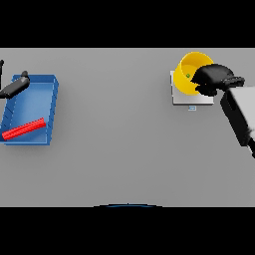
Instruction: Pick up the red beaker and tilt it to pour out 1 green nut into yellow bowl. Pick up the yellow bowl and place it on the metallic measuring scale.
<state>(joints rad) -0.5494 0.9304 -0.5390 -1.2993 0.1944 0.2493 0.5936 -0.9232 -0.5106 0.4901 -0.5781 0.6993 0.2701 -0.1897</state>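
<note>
**Bowl sitting on the scale**

While the right hand (213, 79) is curling its fingers round the yellow bowl's (189, 74) rim, the bowl is resting tilted on the scale (191, 97), a green nut (188, 75) inside. Far left, the left hand (14, 85) is hovering, fingers straight, over a blue tray (52, 99) holding the red beaker (23, 128), lying flat. No writing is legible.

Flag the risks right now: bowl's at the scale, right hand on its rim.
1. The yellow bowl looks tilted on the metallic scale; releasing now could tip it off.
2. The right hand curls over the rim, so withdrawing may drag the bowl and spill the green nut.
3. The left hand hovers at the blue tray holding the red beaker; it could bump it.
</note>
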